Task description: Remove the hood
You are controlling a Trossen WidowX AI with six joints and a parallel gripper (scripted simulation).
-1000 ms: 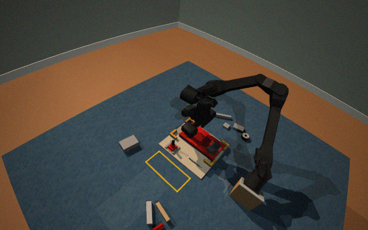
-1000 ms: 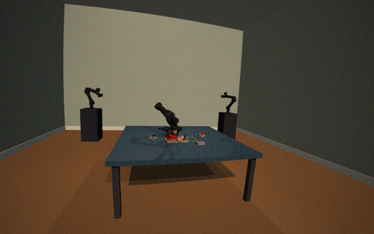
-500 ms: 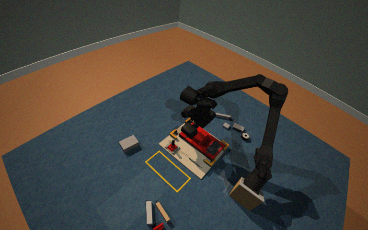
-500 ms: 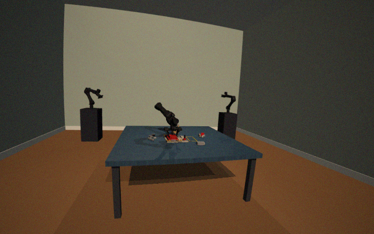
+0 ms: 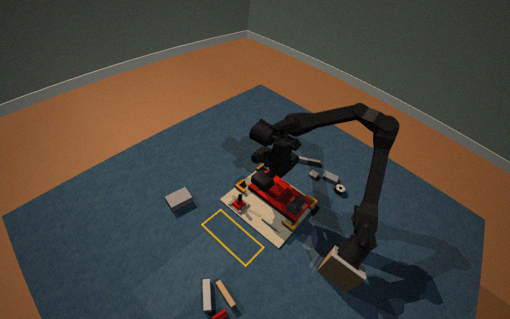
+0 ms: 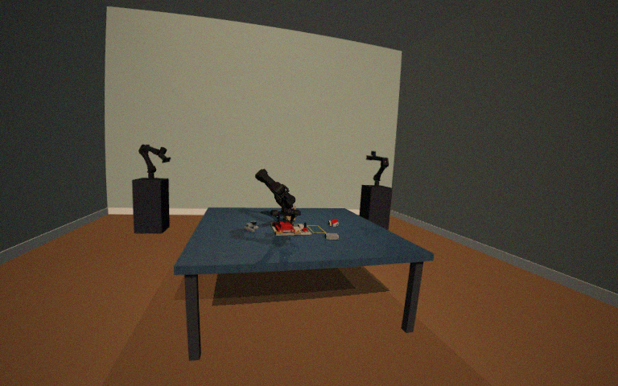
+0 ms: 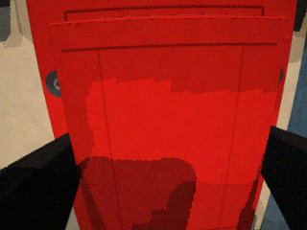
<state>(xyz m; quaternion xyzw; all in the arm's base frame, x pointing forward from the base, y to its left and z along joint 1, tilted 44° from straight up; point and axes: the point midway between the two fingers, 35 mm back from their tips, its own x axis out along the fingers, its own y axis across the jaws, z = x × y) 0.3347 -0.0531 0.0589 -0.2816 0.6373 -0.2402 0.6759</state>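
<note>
The toy car (image 5: 265,194) (image 6: 285,230) is red and sits on a cream board (image 5: 277,240). Its hood (image 7: 168,115) is a flat red panel with thin dark lines, lying at the car's body in the wrist view. My gripper (image 7: 168,136) (image 5: 274,175) is shut on the hood, with one black finger against each long side. In the top view the gripper hides most of the hood. No clear gap shows under the hood. The marked area (image 5: 242,228) is a yellow rectangle outline on the blue table, beside the board.
A red part with a black knob (image 5: 239,203) stands on the board. Orange corner brackets (image 5: 291,226) surround the car. A grey block (image 5: 178,198) lies left of the board, a wheel (image 5: 340,188) and grey blocks (image 5: 330,176) right. Bars (image 5: 206,294) lie at the front.
</note>
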